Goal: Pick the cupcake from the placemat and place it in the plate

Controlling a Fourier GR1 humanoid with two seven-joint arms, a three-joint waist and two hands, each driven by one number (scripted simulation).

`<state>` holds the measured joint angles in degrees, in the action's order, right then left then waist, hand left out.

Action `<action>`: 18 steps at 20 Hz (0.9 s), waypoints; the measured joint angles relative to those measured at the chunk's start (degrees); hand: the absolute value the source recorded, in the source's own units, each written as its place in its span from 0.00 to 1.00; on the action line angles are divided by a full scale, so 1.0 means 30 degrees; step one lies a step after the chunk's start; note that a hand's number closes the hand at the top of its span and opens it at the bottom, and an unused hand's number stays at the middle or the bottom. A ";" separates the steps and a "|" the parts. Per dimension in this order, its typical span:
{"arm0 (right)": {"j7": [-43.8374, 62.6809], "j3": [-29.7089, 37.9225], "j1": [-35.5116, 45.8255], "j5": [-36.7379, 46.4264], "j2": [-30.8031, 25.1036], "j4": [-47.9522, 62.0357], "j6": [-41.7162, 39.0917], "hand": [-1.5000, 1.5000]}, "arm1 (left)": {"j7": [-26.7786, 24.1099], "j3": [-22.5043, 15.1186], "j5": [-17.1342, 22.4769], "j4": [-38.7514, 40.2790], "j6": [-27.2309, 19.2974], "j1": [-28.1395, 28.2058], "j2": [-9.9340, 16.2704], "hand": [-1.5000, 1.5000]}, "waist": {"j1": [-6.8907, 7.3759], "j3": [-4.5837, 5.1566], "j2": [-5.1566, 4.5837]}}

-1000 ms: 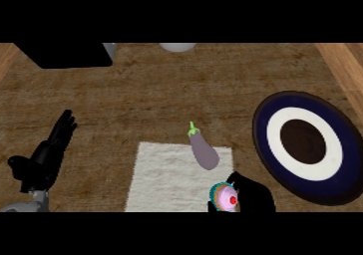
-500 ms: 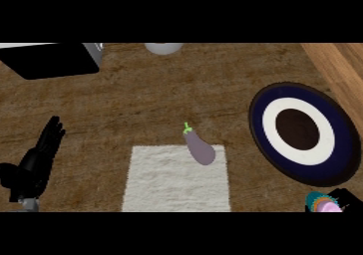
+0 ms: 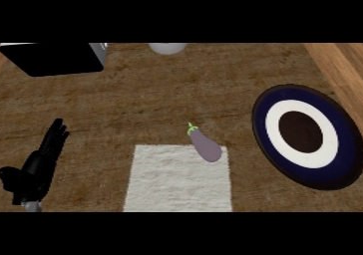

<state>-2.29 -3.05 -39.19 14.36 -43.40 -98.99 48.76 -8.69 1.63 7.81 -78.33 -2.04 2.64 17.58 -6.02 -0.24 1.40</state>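
A: Cupcake and right hand: present a second ago, now both out of view; whereabouts untold.
B: Plate point(image 3: 308, 136) bare; left hand point(image 3: 39, 167) resting, fingers straight. Placing pending.

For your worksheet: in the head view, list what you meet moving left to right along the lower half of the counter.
Left hand → white placemat → purple eggplant on the placemat's upper right corner → dark blue and white plate.
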 measured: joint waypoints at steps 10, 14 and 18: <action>-0.7955 0.6825 -0.3723 -0.7429 0.1069 -0.1762 -0.2900 1.00 | 0.0098 -0.0304 -0.0463 0.0262 0.0163 -0.0946 -0.0146 0.50 | 0.0911 0.0069 -0.0223; -0.8419 0.8686 -0.4135 -0.8403 0.1299 -0.2149 -0.4799 1.00 | 0.0205 -0.0415 -0.0556 0.0534 0.0508 -0.1506 -0.0318 0.50 | 0.1411 0.0083 -0.0356; -0.6759 0.8556 -0.3494 -0.7427 0.1197 -0.3318 -0.5312 1.00 | 0.0290 -0.0581 -0.0764 0.0088 0.0676 -0.1384 -0.0466 0.50 | 0.1790 0.0095 -0.0433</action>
<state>-22.57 22.62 -49.67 -7.92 -39.81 -108.94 32.82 -7.82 -0.11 5.51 -78.06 -0.01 -1.52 16.18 -0.65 0.05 0.10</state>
